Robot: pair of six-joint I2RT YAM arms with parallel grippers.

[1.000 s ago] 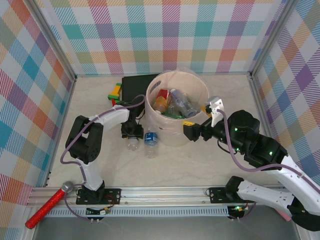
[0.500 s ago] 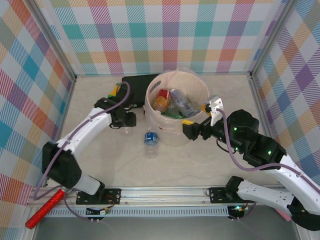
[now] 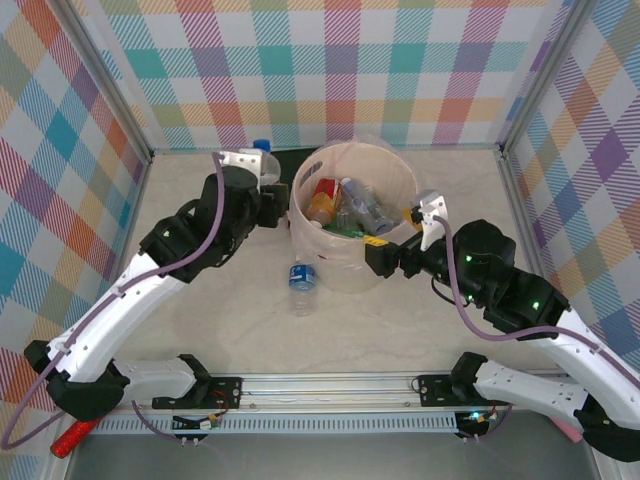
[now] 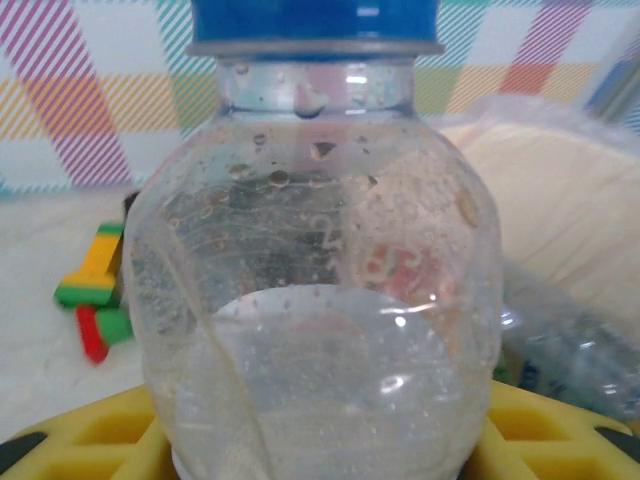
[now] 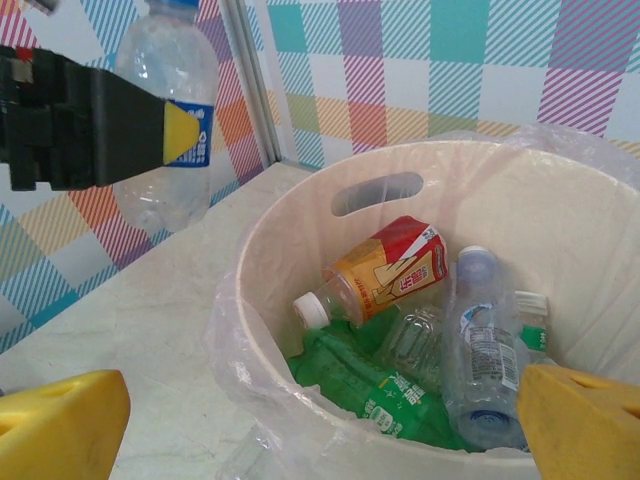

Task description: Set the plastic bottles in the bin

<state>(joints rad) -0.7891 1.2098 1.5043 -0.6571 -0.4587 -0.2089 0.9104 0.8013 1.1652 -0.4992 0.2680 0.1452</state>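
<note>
My left gripper (image 3: 266, 188) is shut on a clear plastic bottle (image 3: 264, 150) with a blue cap, held upright in the air just left of the bin's rim (image 3: 405, 172). In the left wrist view this bottle (image 4: 315, 300) stands between the yellow fingers (image 4: 80, 440). The bin's pale wall (image 5: 300, 230) holds several bottles: an orange-red labelled one (image 5: 385, 270), a green one (image 5: 370, 390) and a clear one (image 5: 480, 350). Another blue-labelled bottle (image 3: 299, 283) lies on the table in front of the bin. My right gripper (image 3: 376, 256) hangs open at the bin's near right side, nothing between its fingers (image 5: 60, 420).
Coloured toy blocks (image 4: 95, 290) lie on the table to the left behind the held bottle. A red hammer (image 3: 70, 438) sits at the near left corner. Plaid walls close the table on three sides.
The left arm has lifted off the table and swung back and up with the blue-capped bottle, from beside the lying bottle to the bin's left rim. The right arm has not moved.
</note>
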